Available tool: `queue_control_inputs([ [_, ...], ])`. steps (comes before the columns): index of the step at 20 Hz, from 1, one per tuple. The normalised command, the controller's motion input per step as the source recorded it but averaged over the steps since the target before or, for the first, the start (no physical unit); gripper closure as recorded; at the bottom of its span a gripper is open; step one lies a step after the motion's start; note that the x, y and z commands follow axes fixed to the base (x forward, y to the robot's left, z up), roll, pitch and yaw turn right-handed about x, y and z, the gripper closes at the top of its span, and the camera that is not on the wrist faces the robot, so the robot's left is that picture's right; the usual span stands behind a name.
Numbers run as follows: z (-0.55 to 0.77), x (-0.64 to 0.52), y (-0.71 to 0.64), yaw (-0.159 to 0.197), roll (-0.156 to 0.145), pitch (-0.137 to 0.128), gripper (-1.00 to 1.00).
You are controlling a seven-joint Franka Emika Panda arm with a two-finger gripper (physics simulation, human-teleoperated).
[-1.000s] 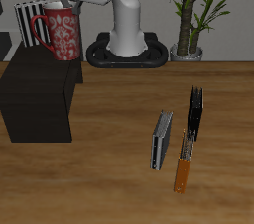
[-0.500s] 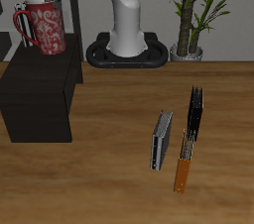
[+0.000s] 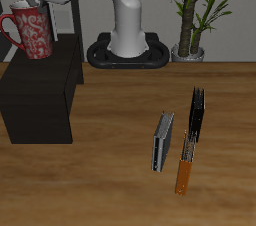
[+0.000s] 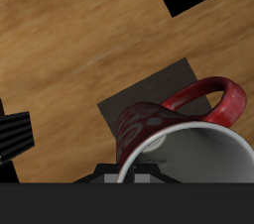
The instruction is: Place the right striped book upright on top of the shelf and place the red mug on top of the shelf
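Note:
The red mug (image 3: 31, 34) hangs upright just above the black shelf (image 3: 40, 95), over the back of its flat top. My gripper (image 3: 36, 8) comes down from above and is shut on the mug's rim. From the wrist, I look into the mug's pale inside (image 4: 193, 159), with its red handle (image 4: 213, 97) sticking out sideways. A striped thing (image 4: 12, 137) shows at the left edge of the wrist view. In the exterior view the mug and my arm cover most of the striped book on the shelf.
On the wooden table (image 3: 110, 160) lie another striped book (image 3: 163, 141), a plain black book (image 3: 197, 110) and an orange-spined book (image 3: 185, 168). The robot's base (image 3: 125, 52) and a potted plant (image 3: 192, 15) stand at the back.
My gripper has carried the mug sideways along the shelf, away from the robot's base. The striped book that stood behind the mug is now mostly covered in the exterior view.

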Motion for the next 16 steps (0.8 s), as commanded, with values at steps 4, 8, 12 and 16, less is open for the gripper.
queue_control_inputs([
  [4,-0.16,0.13,-0.14,-0.007,-0.019,0.03,1.0],
  [8,-0.29,0.11,-0.13,-0.029,-0.005,0.039,1.0],
  [12,-0.31,0.05,-0.17,-0.048,-0.042,0.033,1.0],
  [16,-0.32,-0.03,-0.03,-0.027,0.012,0.025,1.0],
])
